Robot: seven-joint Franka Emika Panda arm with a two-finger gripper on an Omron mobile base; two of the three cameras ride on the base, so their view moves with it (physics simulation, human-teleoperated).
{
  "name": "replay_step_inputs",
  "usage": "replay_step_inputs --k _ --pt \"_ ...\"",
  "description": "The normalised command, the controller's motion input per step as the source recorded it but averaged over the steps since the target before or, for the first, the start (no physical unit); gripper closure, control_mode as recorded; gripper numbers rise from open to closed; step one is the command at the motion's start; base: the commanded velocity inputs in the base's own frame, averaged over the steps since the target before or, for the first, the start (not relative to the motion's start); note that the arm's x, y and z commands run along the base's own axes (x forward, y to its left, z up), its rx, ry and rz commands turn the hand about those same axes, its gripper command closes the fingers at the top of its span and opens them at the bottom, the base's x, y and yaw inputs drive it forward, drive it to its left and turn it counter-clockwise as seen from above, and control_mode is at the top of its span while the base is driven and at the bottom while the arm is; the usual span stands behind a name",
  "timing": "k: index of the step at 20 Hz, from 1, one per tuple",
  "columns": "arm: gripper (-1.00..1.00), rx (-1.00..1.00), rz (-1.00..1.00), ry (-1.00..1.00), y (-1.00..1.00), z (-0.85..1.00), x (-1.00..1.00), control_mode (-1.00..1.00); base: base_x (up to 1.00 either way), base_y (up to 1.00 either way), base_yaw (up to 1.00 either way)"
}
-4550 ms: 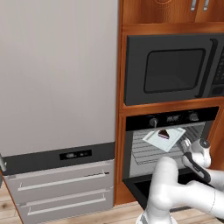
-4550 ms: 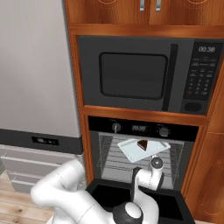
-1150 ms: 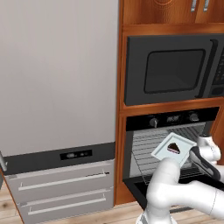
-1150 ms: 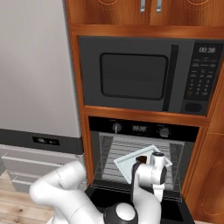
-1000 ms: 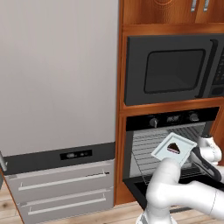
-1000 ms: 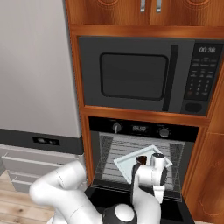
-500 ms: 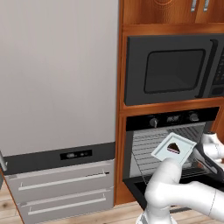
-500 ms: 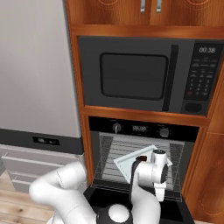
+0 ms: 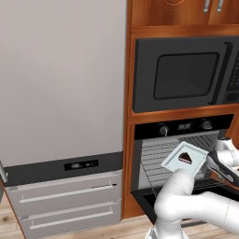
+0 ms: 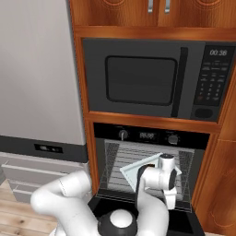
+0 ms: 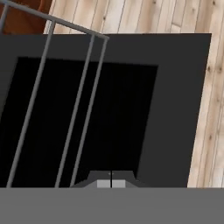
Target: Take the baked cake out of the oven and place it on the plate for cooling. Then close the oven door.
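1. We are facing a grey refrigerator (image 9: 60, 79) on the left, with its drawers (image 9: 65, 196) below.
2. To its right, a wooden cabinet is holding a black microwave (image 9: 182, 74) above the oven (image 9: 177, 128).
3. The oven door (image 11: 175, 105) is lying open, dropped down over the wooden floor (image 11: 210, 109), with a wire rack (image 11: 78, 96) showing above it in the hand view.
4. We are seeing a slice of cake (image 9: 185, 158) sitting on a pale square tray (image 9: 175, 163), tilted in front of the oven cavity.
5. Our end effector (image 11: 111, 183) is pointing down at the door, its jaws pressed together; it is gripping nothing.
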Motion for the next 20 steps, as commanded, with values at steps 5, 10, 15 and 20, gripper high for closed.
replay_step_inputs --k 5,10,15,20 --pt "1.00 0.01 0.22 0.00 0.00 0.02 -0.09 -1.00 0.00 0.00 0.00" --pt "1.00 0.07 0.26 0.00 0.00 0.02 -0.02 -1.00 0.00 0.00 0.00" --pt "1.00 0.11 0.23 0.00 0.00 0.08 0.00 -1.00 0.00 0.00 0.00" --pt "1.00 0.11 0.18 0.00 0.00 0.12 0.00 -1.00 0.00 0.00 0.00"
